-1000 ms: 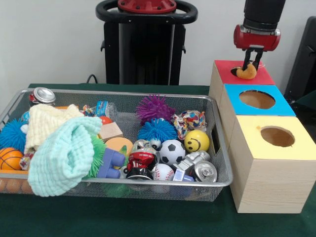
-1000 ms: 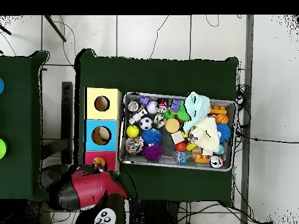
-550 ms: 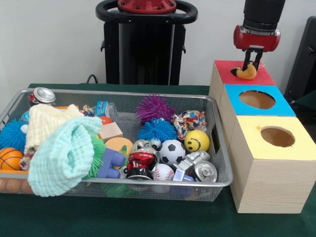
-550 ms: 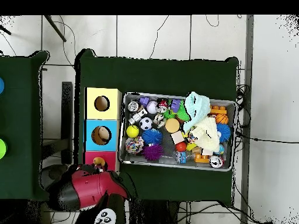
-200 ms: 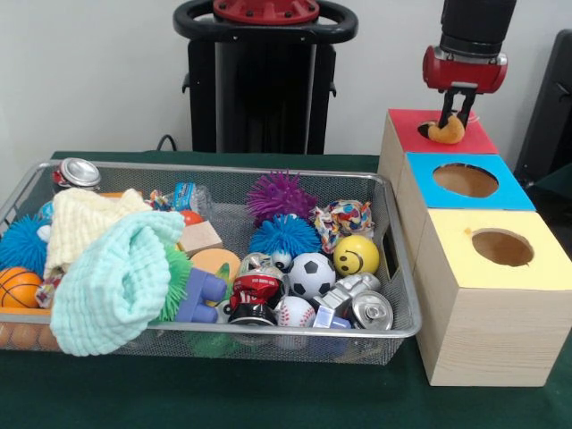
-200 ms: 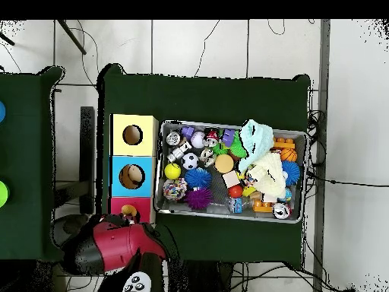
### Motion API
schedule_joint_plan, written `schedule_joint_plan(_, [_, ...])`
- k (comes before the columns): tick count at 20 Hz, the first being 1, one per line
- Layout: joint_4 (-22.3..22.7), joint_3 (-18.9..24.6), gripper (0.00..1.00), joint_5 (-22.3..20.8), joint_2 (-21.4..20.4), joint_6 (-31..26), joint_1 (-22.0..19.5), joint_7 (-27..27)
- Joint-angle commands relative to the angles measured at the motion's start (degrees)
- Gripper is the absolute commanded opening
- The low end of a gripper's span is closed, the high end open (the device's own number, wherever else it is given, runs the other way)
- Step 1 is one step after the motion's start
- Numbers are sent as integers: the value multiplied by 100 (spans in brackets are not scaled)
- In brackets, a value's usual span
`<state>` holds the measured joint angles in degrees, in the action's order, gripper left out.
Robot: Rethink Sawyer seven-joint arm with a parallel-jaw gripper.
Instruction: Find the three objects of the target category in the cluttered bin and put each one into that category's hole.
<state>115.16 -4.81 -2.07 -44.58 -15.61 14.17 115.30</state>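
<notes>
The gripper (image 5: 456, 116) is hanging right over the red box (image 5: 474, 139), and its two fingers are pinching a small orange curved toy (image 5: 447, 132) from either side. The toy is sitting at the red box's hole, its long axis lying roughly flat and its ends curling upward like a little crescent. Next to it the blue box (image 5: 505, 191) and the yellow box (image 5: 545, 268) are standing in a row touching each other, both holes wide open on top. The wire basket (image 5: 398, 259) is sitting just beside the boxes, packed with balls, cans and cloths, so there's little free space inside. In the overhead view the green table (image 6: 220, 95) is showing bare cloth above and below the basket.
</notes>
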Motion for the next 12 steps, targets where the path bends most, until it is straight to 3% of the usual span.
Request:
schedule_joint_plan(1, [-311,335,0,7,932,1136,-295,893])
schedule_joint_plan(6, [-232,497,0,-161,674,816,-673,527])
schedule_joint_plan(12, [-241,697,0,-391,722,867,-1081,295])
